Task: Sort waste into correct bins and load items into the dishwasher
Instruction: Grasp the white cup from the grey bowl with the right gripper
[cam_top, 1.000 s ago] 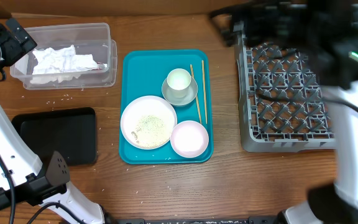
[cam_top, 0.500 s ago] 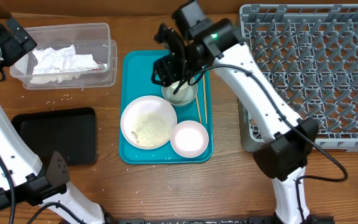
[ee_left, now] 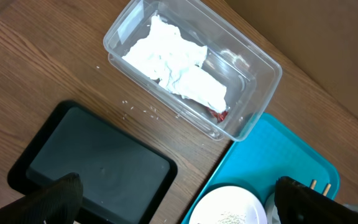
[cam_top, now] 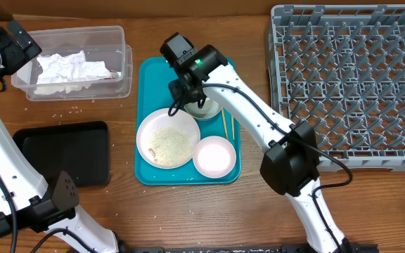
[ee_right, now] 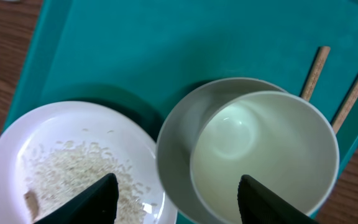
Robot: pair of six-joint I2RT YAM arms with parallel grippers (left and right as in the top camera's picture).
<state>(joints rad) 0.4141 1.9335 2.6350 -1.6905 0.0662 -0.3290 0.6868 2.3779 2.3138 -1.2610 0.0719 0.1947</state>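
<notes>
I'm on loading dishes. My right pincer (ee_right: 178, 190) hangs half open and empty, straddling one side of the cup (ee_right: 263, 149), which stands on a saucer (ee_right: 174, 146) on the teal tray (ee_right: 135, 43). Next, I judge: lower, pinch the wall, carry it to the rack (cam_top: 350, 77).

From above, your right arm (cam_top: 248, 105) covers most of the cup (cam_top: 204, 107). It hides the right pincer (ee_right: 178, 193) there too. In that pincer's own camera you see only two finger tips, cut off at the bottom. The big plate (ee_right: 73, 168) and the chopsticks (ee_right: 312, 71) run off the edges. The left pincer (ee_left: 179, 199) is just two dark, fuzzy tips. The red wrapper (ee_left: 218, 114) peeks out from under the napkins (ee_left: 166, 59), too small to make out. The dish rack (cam_top: 343, 77) is cut off on the right.
</notes>
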